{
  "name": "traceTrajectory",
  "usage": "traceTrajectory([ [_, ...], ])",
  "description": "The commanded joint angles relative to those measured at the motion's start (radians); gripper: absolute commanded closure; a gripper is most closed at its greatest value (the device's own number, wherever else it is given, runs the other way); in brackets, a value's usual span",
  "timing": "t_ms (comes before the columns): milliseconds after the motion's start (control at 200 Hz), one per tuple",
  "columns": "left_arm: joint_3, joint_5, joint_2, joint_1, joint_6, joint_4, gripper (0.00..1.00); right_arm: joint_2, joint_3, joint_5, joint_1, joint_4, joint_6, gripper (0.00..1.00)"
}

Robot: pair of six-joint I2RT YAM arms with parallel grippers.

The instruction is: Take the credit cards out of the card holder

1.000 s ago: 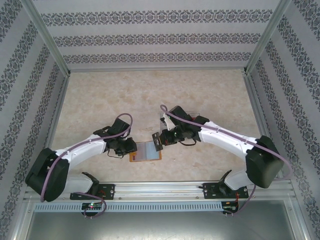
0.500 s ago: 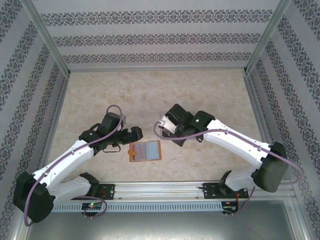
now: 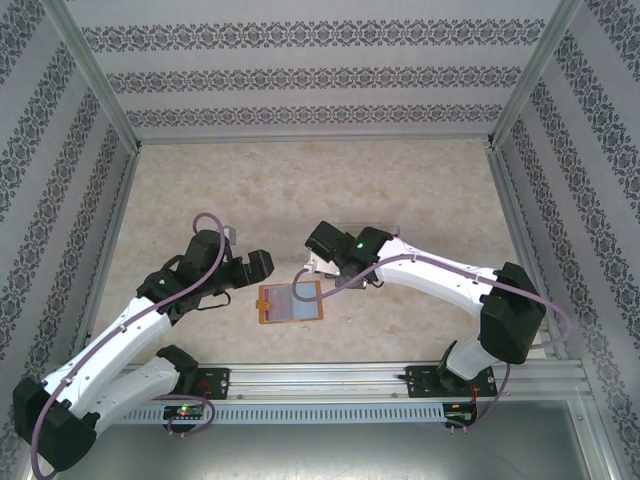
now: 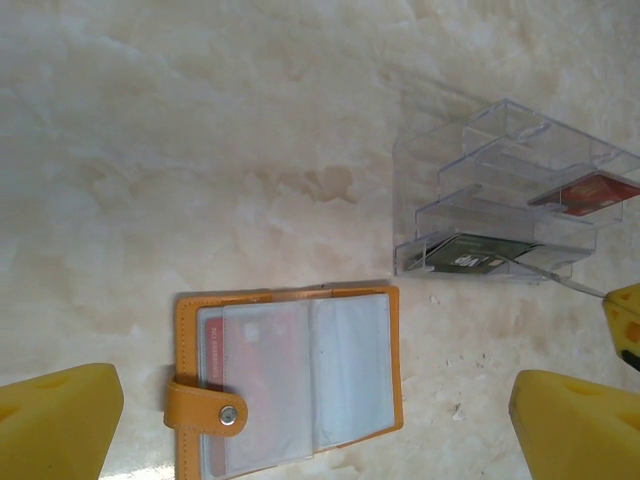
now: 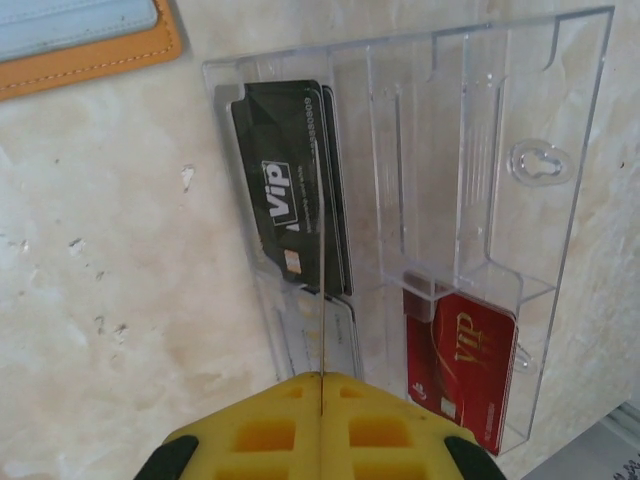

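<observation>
I'm watching R gripper pinching a card edge-on over the tray. L gripper is hanging wide open above the holder, which is lying open on the table.

Marbled beige tabletop, centre of the top view. Walls with grey ornamental bands on white enclose it at left, top and right. Aluminium posts slant from the upper corners; a metal rail crosses the bottom. Even light.

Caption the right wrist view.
Right tool grips credit card edge-on over clear tray with black card, red card.
</observation>
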State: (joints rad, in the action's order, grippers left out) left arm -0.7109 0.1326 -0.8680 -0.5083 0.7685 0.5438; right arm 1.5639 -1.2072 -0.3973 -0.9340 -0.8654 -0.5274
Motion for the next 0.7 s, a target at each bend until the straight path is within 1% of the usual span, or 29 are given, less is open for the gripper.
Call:
traceTrajectory([
  [0, 0.026, -0.033, 0.005, 0.004, 0.014, 0.045, 0.0, 0.037, -0.02, -0.046, -0.008, 0.031, -0.016, 1.0],
  [195, 0.032, -0.044, 0.022, 0.005, 0.022, 0.06, 0.0, 0.091, -0.02, -0.041, -0.008, 0.05, 0.002, 1.0],
  [694, 0.036, -0.059, 0.04, 0.007, 0.027, 0.088, 0.0, 0.143, 0.017, -0.018, -0.005, 0.107, 0.032, 1.0],
])
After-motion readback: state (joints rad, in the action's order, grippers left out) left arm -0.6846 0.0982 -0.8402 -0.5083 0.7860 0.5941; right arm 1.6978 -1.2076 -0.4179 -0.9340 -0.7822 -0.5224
